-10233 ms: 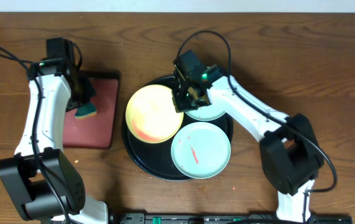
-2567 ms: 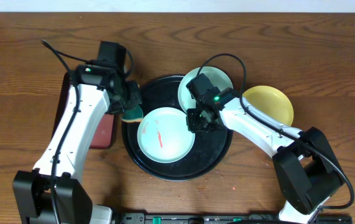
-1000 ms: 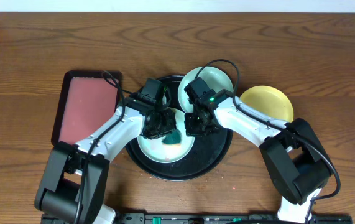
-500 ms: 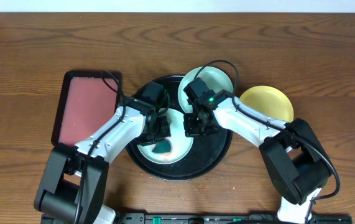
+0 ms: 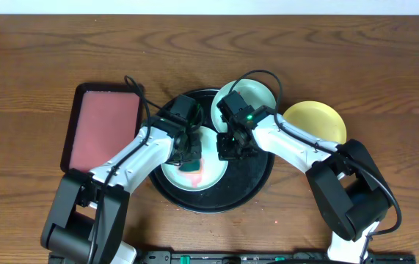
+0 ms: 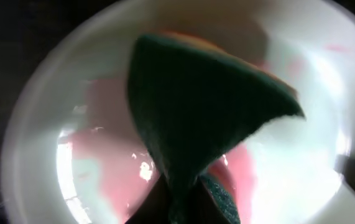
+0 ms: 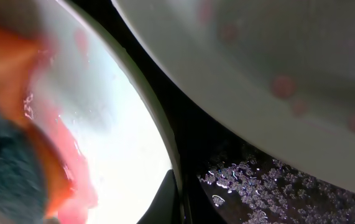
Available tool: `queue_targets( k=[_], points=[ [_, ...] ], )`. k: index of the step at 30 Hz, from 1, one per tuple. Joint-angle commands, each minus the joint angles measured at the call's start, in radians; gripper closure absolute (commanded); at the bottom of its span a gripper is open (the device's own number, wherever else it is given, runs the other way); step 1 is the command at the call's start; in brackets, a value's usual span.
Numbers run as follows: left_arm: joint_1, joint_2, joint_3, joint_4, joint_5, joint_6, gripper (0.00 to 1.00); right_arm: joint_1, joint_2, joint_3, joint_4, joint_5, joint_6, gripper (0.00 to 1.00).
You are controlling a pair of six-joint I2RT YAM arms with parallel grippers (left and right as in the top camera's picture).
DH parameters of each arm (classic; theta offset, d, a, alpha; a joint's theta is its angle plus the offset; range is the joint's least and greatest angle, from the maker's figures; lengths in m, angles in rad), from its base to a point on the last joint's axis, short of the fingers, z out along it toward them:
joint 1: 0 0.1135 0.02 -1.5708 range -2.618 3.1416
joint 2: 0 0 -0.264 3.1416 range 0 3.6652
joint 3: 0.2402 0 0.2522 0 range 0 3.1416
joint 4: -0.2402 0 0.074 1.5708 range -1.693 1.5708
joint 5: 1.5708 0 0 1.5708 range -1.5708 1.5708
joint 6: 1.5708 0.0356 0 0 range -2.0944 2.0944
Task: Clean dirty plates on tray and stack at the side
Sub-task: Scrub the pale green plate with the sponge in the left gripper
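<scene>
Two mint plates; one yellow plate; one sponge.

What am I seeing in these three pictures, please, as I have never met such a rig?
Two robot arms work at a wooden table. One picture looks down from above; the other two come from cameras on the arms' wrists. On the table lie a red tray, a black tray and, beside it, a yellow plate. The black tray carries two mint plates: a smeared plate and a second plate behind it. The left gripper is shut on a green sponge pressed onto the smeared plate, shown close up in its wrist view. The right gripper pinches that plate's rim.
</scene>
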Motion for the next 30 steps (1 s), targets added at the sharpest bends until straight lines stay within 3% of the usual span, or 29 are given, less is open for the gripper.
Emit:
queue_targets(
  k=[1, 5, 11, 14, 19, 26, 30],
  points=[
    [0.019, 0.017, -0.016, -0.07, -0.242, -0.074, 0.92, -0.005, 0.005, -0.002, -0.006, 0.01, -0.006, 0.99],
    [0.019, 0.017, -0.016, -0.105, -0.16, -0.052, 0.93, -0.005, 0.005, -0.002, -0.006, 0.01, -0.006, 0.99],
    [0.019, 0.017, -0.016, -0.051, 0.285, 0.305, 0.92, -0.005, 0.005, -0.002, -0.006, 0.01, -0.006, 0.99],
    [0.019, 0.017, -0.016, -0.033, 0.431, 0.381, 0.92, -0.005, 0.005, -0.002, -0.006, 0.01, -0.006, 0.99],
    [0.019, 0.017, -0.016, 0.014, 0.338, 0.357, 0.93, -0.005, 0.005, -0.002, -0.006, 0.01, -0.006, 0.99],
    [0.019, 0.018, -0.016, 0.042, -0.096, 0.171, 0.93, -0.005, 0.005, -0.002, -0.006, 0.01, -0.006, 0.99],
    [0.019, 0.018, -0.016, 0.011, -0.247, 0.044, 0.93, -0.005, 0.005, -0.002, -0.006, 0.01, -0.006, 0.99]
  ],
)
